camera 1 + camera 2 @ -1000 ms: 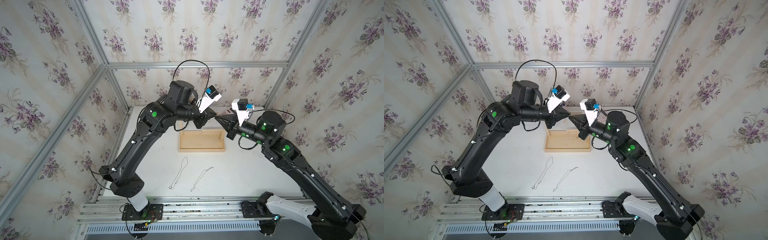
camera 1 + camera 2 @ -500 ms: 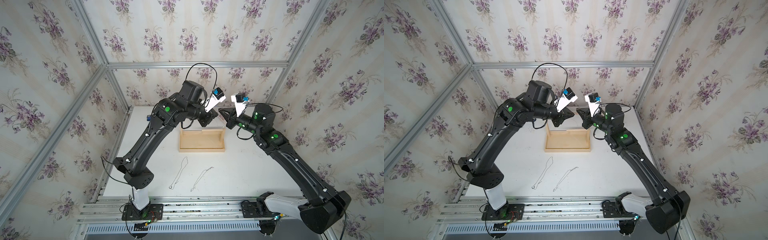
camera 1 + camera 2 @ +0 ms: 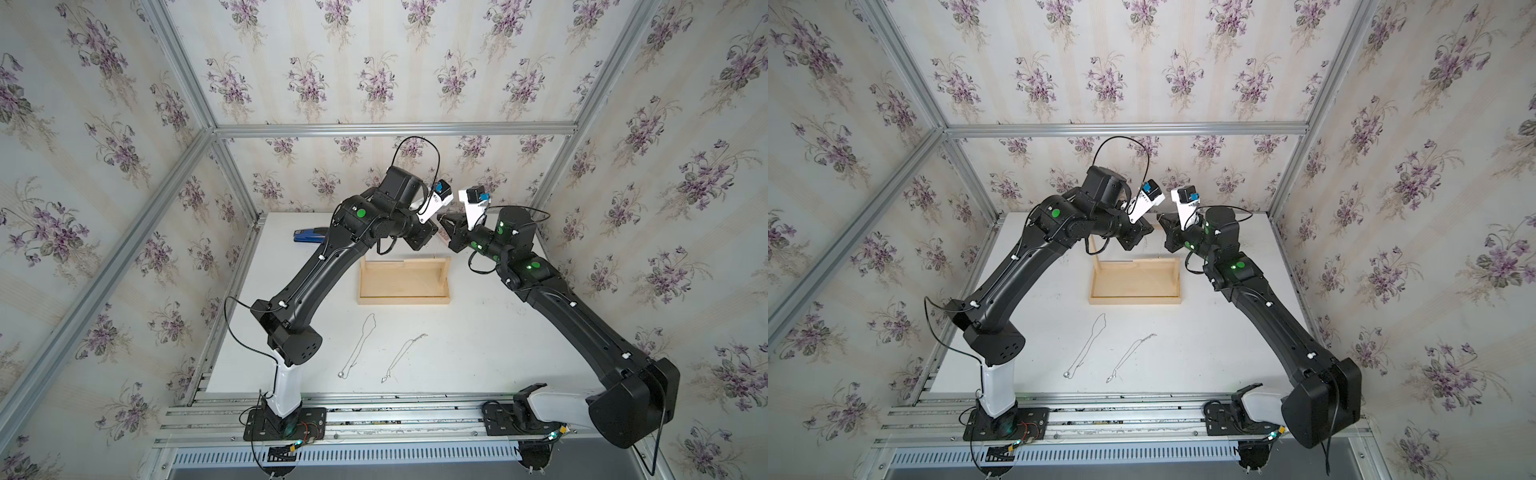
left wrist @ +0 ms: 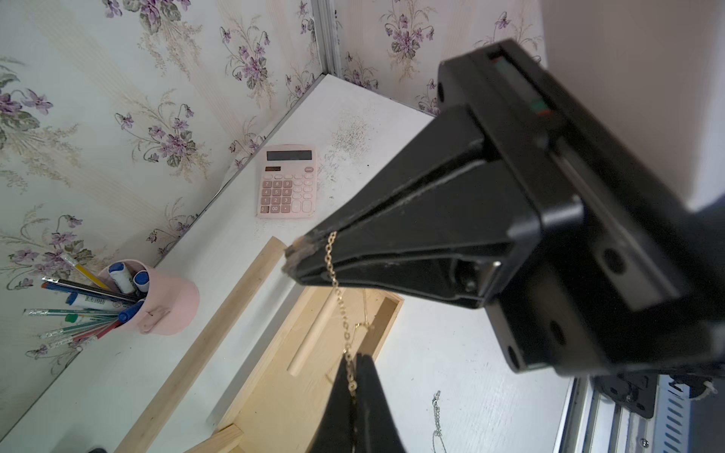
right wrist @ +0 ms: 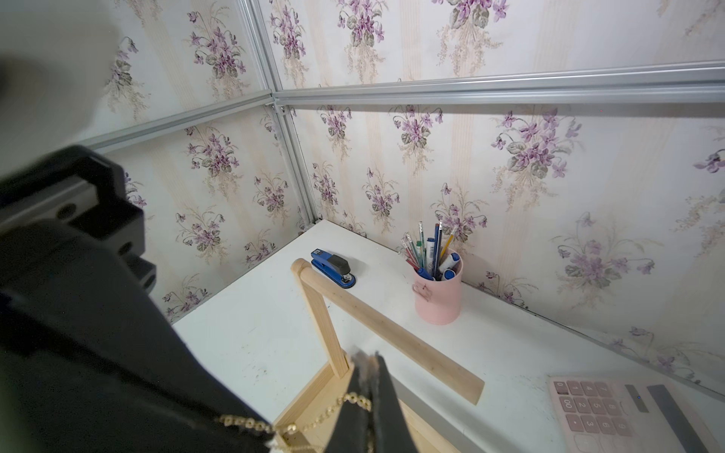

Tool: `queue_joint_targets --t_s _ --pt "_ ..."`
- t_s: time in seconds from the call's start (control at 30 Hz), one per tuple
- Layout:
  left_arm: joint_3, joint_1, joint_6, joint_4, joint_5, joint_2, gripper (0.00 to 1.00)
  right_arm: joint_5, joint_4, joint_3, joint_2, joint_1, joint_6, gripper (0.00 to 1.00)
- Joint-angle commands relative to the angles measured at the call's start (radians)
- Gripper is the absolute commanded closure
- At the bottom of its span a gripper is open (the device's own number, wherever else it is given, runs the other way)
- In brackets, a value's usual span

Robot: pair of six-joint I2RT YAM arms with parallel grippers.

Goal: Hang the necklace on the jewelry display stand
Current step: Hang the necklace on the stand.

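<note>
Two grips: left jaws and right jaws are both pinched fully shut on the gold chain necklace [image 4: 337, 290], with a short stretch taut between them.
Reason for hold: a spread chain can likely be laid over the crossbar [image 5: 386, 326].
Necklace position: aloft over the jewelry display stand [image 3: 404, 300], clear of the crossbar.
Spares: silver chains [image 3: 360, 345] lie on the worktop [image 3: 478, 332], untouched.
</note>
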Motion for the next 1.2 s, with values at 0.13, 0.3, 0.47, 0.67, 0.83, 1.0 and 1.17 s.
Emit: queue_joint_targets --t_s 0.13,0.3,0.47,0.67,0.83,1.0,1.17 --pt "0.007 0.014 -0.022 0.066 -0.013 0.026 1.0 0.006 0.108 -0.018 0.058 -0.03 0.014 1.0" --pt "-0.012 0.028 -0.032 0.125 0.02 0.029 1.0 0.006 0.128 -0.007 0.098 -0.044 0.015 1.0" --pt "0.021 0.053 -0.052 0.148 0.058 0.071 1.0 0.007 0.154 -0.001 0.143 -0.055 0.012 1.0" --pt "0.03 0.08 -0.078 0.16 0.079 0.114 1.0 0.008 0.173 0.024 0.208 -0.074 0.009 1.0" --pt "0.031 0.093 -0.085 0.183 0.09 0.152 1.0 0.0 0.189 0.049 0.266 -0.088 0.01 1.0" --pt "0.047 0.108 -0.099 0.204 0.099 0.191 1.0 -0.02 0.201 0.083 0.321 -0.105 0.015 1.0" --pt "0.055 0.133 -0.122 0.211 0.107 0.208 1.0 -0.055 0.189 0.135 0.379 -0.112 0.015 1.0"
